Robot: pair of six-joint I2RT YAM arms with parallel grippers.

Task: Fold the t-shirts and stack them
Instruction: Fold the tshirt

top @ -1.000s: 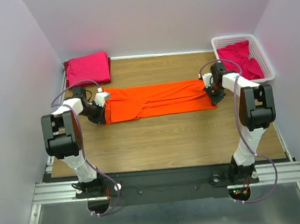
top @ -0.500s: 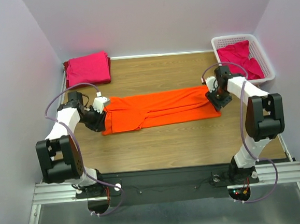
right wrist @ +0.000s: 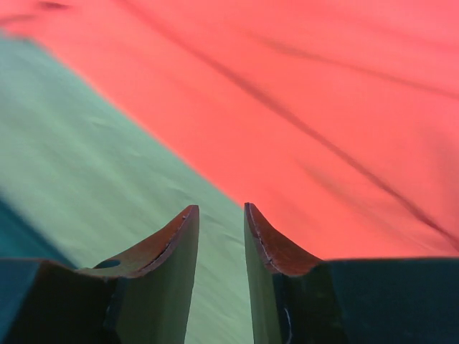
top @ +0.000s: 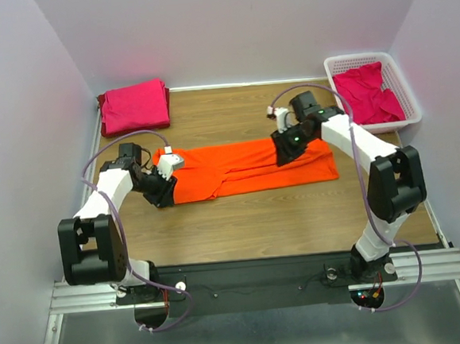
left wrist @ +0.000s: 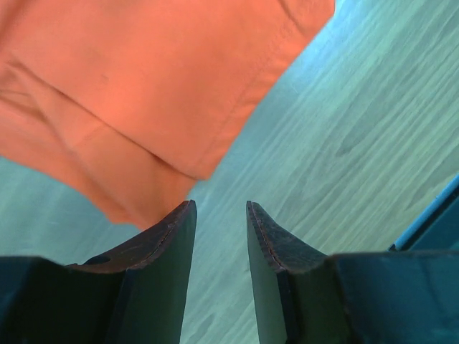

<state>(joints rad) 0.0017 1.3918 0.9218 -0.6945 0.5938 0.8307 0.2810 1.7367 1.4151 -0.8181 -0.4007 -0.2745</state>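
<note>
On the brown wood-grain surface (top: 242, 227): a bright orange cloth t-shirt (top: 245, 167) lies flat as a long band running left to right. From my overhead feed it looks folded lengthwise, so I judge the crosswise folds are what remains.
Left pincer (left wrist: 219, 208): narrowly spread and empty. My wrist view shows bare wood between the fingers and the orange hem just ahead. I read it as set low at the band's left end so it can get under an edge.
Right pincer (right wrist: 220, 209): also narrowly parted, pinching nothing. It hangs over the band right of the middle, by its near edge, with wood on one side of the fingers and cloth on the other.
Why two arms on one band: taking the cloth at two places should let me carry one part over the other without sagging or twisting. That is my judgement only.
Finished pile: a folded magenta-pink t-shirt pile (top: 133, 106) sits at the far left corner, well apart from the orange shirt. I cannot tell how many shirts are in it, but I take it as the stacking spot.
Waiting: crumpled magenta-pink t-shirts (top: 367, 89) lie in the white plastic lattice basket (top: 356, 58) at the far right corner.
Risk: the thin cloth lies flush on the wood, so a pincer may catch only one layer and pull the fold open.
</note>
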